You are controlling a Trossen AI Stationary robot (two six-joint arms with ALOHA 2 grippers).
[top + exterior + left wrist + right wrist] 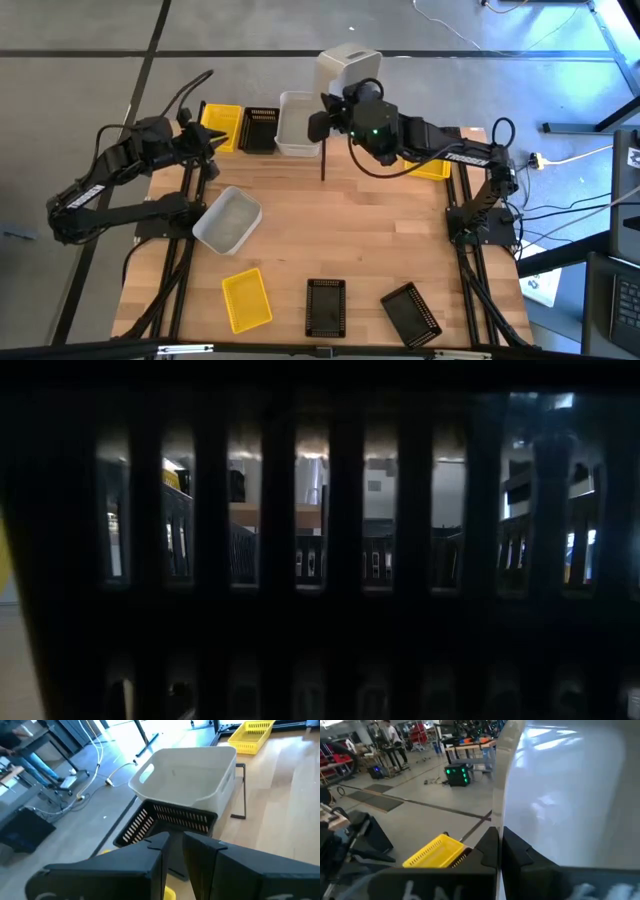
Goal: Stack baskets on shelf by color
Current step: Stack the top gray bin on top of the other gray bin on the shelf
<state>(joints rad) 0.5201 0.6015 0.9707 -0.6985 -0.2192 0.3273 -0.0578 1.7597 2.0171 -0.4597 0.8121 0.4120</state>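
My right gripper (338,98) (500,847) is at the far edge of the table, shut on a translucent white basket (350,65) that it holds up above the shelf. On the shelf, left of the black upright divider (323,160), stand a yellow basket (222,125), a black one (261,128) and a white one (297,122) (187,772). Another yellow basket (432,168) lies under the right arm. My left gripper (212,140) (175,847) is slightly open and empty, right beside the shelf's yellow basket. My right gripper pinches the white basket's side wall at its rim (506,832). One finger is inside (520,855) the basket and one outside (487,850). The basket is lifted clear of the shelf and the table.
On the table lie a white basket (228,220), a yellow one (246,298) and two black ones (326,305) (412,312) near the front edge. One black perforated basket (320,630) stands right against the low camera and blocks its view. Bare wood shows mid-table.
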